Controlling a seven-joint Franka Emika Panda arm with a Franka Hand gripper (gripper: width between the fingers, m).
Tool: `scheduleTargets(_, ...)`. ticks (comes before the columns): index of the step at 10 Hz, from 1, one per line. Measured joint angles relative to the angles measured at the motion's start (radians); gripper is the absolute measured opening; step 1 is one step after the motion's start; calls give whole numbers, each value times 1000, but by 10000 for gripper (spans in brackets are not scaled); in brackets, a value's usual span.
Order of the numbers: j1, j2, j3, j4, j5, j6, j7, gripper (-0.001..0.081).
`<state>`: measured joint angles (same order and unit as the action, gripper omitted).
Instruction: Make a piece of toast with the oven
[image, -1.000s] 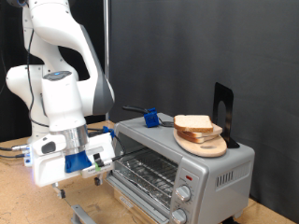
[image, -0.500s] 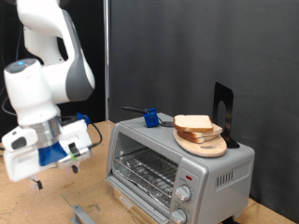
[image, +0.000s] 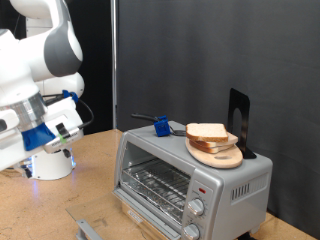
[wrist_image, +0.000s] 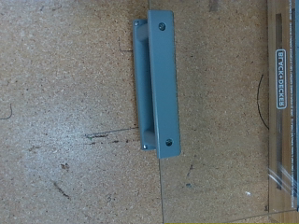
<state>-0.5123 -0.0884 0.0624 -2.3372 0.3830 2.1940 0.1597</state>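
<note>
At about seven o'clock in the exterior view the grey handle bar (image: 88, 228) of the open oven door sticks out above the wooden table (image: 60, 205), partly cut off by the frame's lower edge. The wrist view shows the same bar (wrist_image: 157, 82) fixed to the open glass door, above the speckled board, with a screw hole at each end, and the oven (wrist_image: 280, 93) door edge with its brand label just beside it along one side of the picture.

At nine o'clock the arm (image: 45, 60) hangs above the table near its white base, well apart from the oven. The gripper (image: 12, 150) sits at the frame's left edge among blue fittings; it is open and holds nothing. No fingertips show in the wrist view.

At four o'clock stands the oven (image: 190, 180), door open, wire rack visible inside, round knobs down its right front.

On the oven's top, at about three o'clock, the toast (image: 207, 132) lies on a round wood board (image: 218, 154). Behind it a black stand (image: 239, 120) is upright. At the top's far corner, towards twelve o'clock, is a small blue block (image: 160, 126) with a dark handle.
</note>
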Motion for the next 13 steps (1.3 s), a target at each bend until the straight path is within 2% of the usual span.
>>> scheduleTargets(1,0,1,1,-1,0,0,0,688)
scheduleTargets(2,0,1,0,4,30,-38,1,688)
scheduleTargets(5,0,-35,-16,72,172,-304,-16,688)
scheduleTargets(7,2,-86,-21,89,255,-420,-124,688)
scheduleTargets(10,28,-183,-16,79,291,-460,-388,688)
scheduleTargets(11,34,-224,-14,47,302,-445,-449,688)
scheduleTargets(13,33,-219,-13,49,298,-470,-423,688)
